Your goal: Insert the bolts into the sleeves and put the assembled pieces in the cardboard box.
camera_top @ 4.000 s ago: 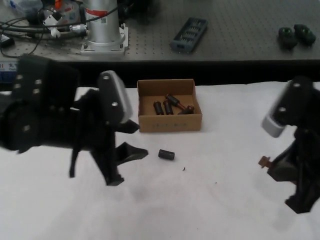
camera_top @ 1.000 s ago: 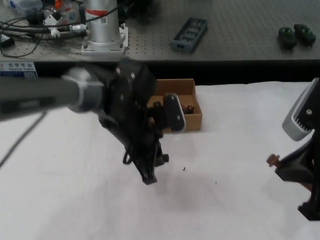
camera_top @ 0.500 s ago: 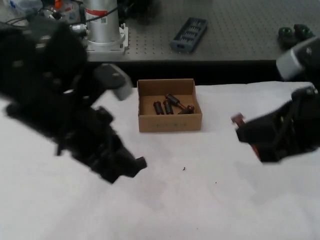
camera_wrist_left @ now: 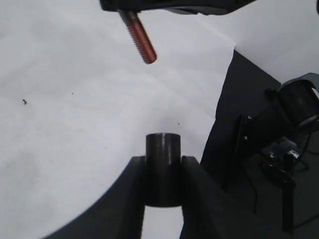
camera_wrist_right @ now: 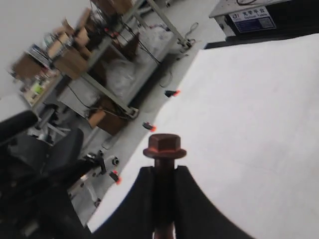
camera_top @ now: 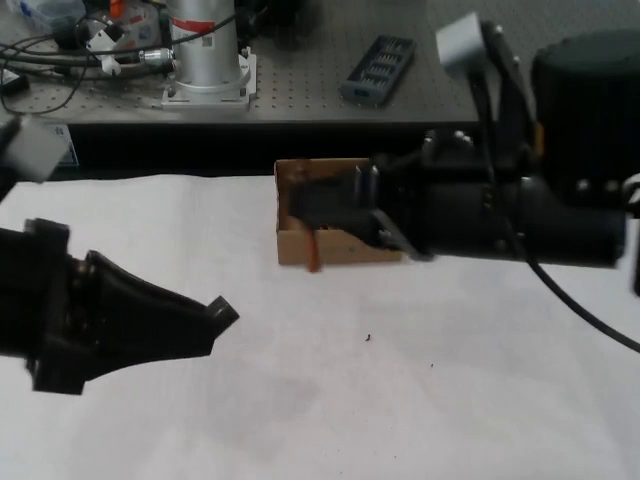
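My left gripper (camera_wrist_left: 163,167) is shut on a short black sleeve (camera_wrist_left: 163,169), its open end facing away from the camera. In the high view this gripper (camera_top: 220,312) hovers low over the white cloth at the left. My right gripper (camera_wrist_right: 163,174) is shut on a copper bolt (camera_wrist_right: 164,147), hex head toward the camera. From the right, that arm stretches across the cardboard box (camera_top: 292,246) and hides most of it. The bolt's threaded shaft (camera_top: 312,250) hangs in front of the box's left part. The left wrist view catches the bolt shaft (camera_wrist_left: 140,38) above and beyond the sleeve, apart from it.
White cloth (camera_top: 400,400) covers the bench front, with a tiny dark speck (camera_top: 368,338) near the middle. Behind it lies a perforated metal table with a silver post (camera_top: 205,50), cables (camera_top: 60,45) and a blue-grey rack (camera_top: 378,65).
The sleeve that lay on the cloth is now in my left gripper, which pulled back to the lower left. My right arm swung left across the box with the bolt.
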Available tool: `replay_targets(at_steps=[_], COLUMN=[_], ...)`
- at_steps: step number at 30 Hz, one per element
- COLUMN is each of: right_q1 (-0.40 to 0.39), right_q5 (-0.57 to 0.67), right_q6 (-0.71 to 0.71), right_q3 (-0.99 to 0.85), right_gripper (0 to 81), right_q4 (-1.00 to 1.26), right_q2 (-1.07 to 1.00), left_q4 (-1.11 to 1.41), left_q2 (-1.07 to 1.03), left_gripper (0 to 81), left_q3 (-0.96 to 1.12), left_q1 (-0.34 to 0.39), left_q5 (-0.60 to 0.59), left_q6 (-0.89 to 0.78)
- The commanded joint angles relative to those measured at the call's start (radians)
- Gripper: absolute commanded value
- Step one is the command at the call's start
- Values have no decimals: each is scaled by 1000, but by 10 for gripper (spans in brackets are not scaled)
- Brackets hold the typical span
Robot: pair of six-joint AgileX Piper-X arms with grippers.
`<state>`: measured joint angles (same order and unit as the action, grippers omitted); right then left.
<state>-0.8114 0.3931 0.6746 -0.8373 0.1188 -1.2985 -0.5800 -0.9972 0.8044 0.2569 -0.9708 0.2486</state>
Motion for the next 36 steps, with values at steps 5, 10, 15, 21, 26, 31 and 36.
replay_targets(at_steps=[5, 10, 15, 21, 26, 31, 36], right_q1=[-29, -51, -64, -64, -64, -64, -62], right_q5=[29, 54, 59, 70, 70, 65, 45], right_q6=[170, 188, 185, 177, 177, 139, 132], right_q3=[-7, -12, -41, -54, -54, -54, -54], right_gripper=[28, 28, 28, 28, 28, 28, 28], right_q4=[173, 188, 188, 187, 187, 187, 187], right_q2=[-40, -40, -40, -40, -40, -40, -40], left_q4=[121, 242, 252, 252, 260, 277, 277], left_q2=[24, 24, 24, 24, 24, 24, 24], left_gripper=[7, 7, 7, 7, 7, 7, 7], left_q3=[-5, -5, -5, -5, -5, -5, -5], left_q1=[-5, -5, -5, -5, -5, -5, -5], left_q5=[-23, -23, -23, -23, -23, -23, -30], left_q6=[-95, -189, -213, -243, -249, -273, -273])
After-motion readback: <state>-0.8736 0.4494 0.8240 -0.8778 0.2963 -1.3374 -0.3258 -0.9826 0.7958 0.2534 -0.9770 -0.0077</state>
